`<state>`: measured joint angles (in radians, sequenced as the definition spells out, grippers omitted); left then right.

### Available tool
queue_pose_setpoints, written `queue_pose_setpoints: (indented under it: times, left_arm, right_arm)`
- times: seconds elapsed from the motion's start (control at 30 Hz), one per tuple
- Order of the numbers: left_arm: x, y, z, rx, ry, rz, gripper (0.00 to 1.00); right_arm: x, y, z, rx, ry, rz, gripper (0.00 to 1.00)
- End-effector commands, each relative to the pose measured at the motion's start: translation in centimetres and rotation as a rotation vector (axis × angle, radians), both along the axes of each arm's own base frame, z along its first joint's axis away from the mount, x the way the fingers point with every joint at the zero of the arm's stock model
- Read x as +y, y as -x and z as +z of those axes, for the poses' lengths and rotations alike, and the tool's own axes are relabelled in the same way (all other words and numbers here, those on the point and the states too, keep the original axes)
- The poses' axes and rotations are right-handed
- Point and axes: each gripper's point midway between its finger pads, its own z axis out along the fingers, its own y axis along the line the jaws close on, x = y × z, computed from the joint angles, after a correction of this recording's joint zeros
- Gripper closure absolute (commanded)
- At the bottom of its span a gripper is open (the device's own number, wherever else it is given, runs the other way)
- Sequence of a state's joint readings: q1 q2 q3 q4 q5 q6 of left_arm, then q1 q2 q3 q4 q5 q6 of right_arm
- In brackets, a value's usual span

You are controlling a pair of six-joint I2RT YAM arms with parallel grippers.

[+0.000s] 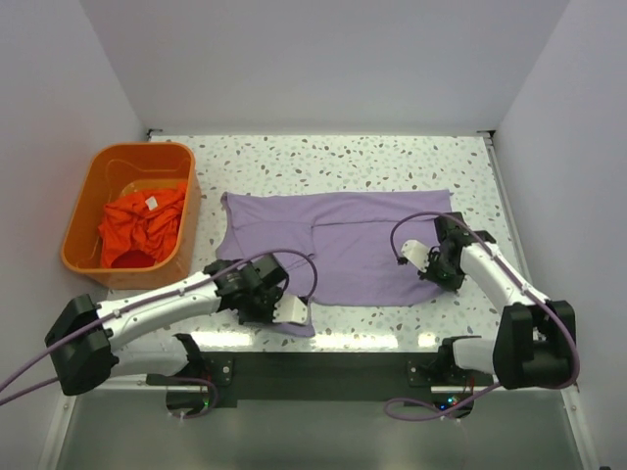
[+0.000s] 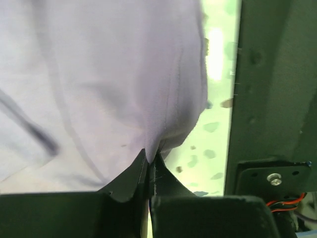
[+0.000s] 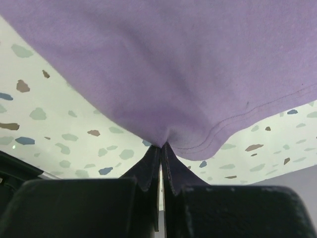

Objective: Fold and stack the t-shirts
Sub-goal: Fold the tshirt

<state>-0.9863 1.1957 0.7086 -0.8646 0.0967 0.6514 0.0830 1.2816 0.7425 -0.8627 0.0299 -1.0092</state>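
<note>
Lavender t-shirt [image 1: 338, 245] is spread flat mid-table. Near sleeve and hem corner are pinched tight by the left gripper [image 2: 149, 159] and right gripper [image 3: 162, 150], fingers pressed together on cloth. It is judged light, limp and easily bunched; possibly doubled layers at left, view blurred. Orange-red t-shirt [image 1: 142, 223] is crumpled in the basket [image 1: 83, 220], far left.

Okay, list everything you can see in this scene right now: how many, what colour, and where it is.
lavender t-shirt: one, lavender-purple, spread across the middle of the table
orange-red t-shirt: one, orange-red with a small white label, crumpled inside the basket
basket: one, orange plastic, on the table's left side
table: one, white with dark speckles, under everything
left gripper: one, black, shut on the lavender t-shirt at its near left corner
right gripper: one, black, shut on the lavender t-shirt at its near right corner
</note>
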Motion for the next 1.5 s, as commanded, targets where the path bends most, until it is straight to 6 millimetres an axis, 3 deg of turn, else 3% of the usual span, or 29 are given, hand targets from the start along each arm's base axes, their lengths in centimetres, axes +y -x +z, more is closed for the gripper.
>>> queue_pose_setpoints:
  times: [0.0, 0.33, 0.5, 0.97, 1.23, 1.47]
  left_arm:
    - [-0.9, -1.0, 3.4, 0.006, 0.093, 0.015, 1.00]
    - [-1.1, -1.9, 7.3, -0.036, 0.171, 0.057, 1.00]
    - [-1.3, -3.5, 9.6, -0.093, 0.200, 0.067, 1.00]
    - [0.5, -14.4, 12.4, -0.181, 0.247, 0.192, 1.00]
    - [1.1, -19.5, 11.6, -0.169, 0.240, 0.232, 1.00]
    - [1.1, -23.2, 11.2, -0.185, 0.227, 0.236, 1.00]
  right_arm:
    - [0.2, 0.6, 1.6, 0.007, -0.019, 0.057, 1.00]
    - [-0.1, 2.9, 2.1, 0.060, -0.011, 0.089, 1.00]
    - [0.0, 2.3, 2.5, 0.056, -0.012, 0.084, 1.00]
    - [-0.2, -3.9, 4.3, 0.052, -0.030, 0.079, 1.00]
    - [-1.0, -8.4, 5.6, -0.002, -0.017, 0.036, 1.00]
    - [-1.2, -11.5, 5.4, -0.009, -0.003, -0.005, 1.00]
